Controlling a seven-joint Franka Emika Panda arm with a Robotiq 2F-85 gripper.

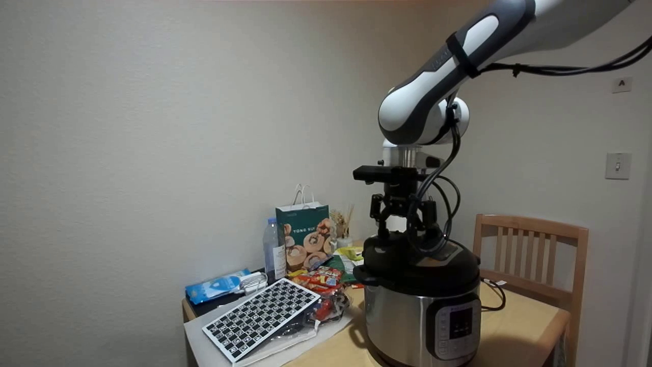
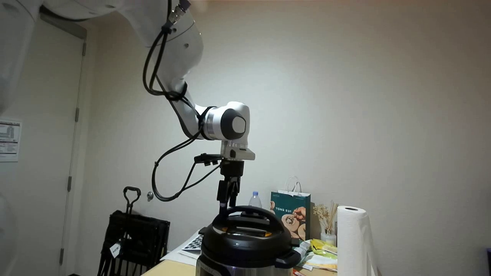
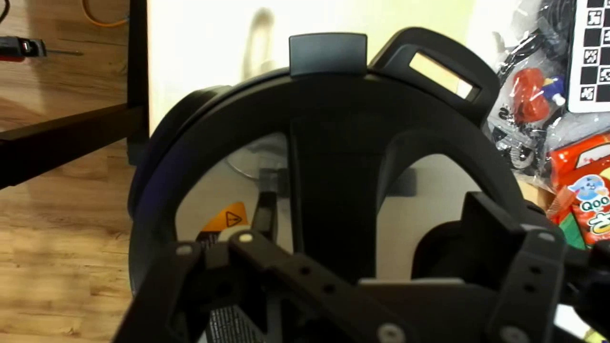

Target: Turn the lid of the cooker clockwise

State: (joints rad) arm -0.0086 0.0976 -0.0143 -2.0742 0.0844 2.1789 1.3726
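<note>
My end effector stands wide apart, jaws either side of the handle on the black lid. Lid sits on the steel cooker, cooker on the bench. Checkered board tilted nearby, green paper bag further back.

The arm slants downward, its hand spread wide.

The bag reads "TONG SUI", the packet "Qoo". A wall plate shows "A", the label on the lid a warning triangle.
</note>
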